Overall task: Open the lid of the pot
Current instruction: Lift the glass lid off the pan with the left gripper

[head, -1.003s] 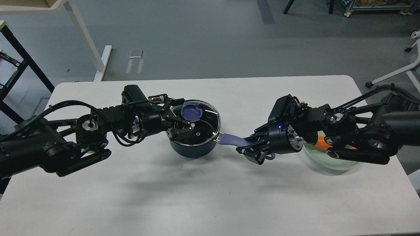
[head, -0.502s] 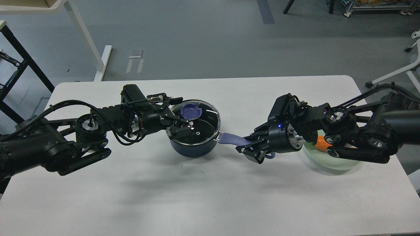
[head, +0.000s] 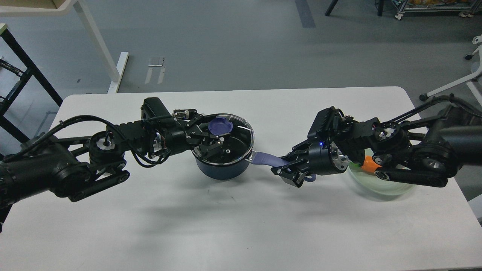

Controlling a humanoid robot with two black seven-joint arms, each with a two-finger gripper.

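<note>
The pot [head: 222, 165] lies with its handle [head: 265, 160] pointing right, where the right gripper [head: 288, 172] clamps it. The left gripper [head: 211, 140] sits over the glass lid [head: 239, 133] at its knob [head: 220, 125]; whether its 2 jaws are apart or together cannot be told. No writing is legible.

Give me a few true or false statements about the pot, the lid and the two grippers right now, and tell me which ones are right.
1. The glass lid sits on the pot. True.
2. The right gripper is closed on the pot's purple handle. True.
3. The left gripper hangs over the green bowl. False: it is over the lid, by the purple knob.
4. The pot lies tipped on its side. False: it stands upright on the white table.
5. An orange object lies in the green bowl. True.
</note>
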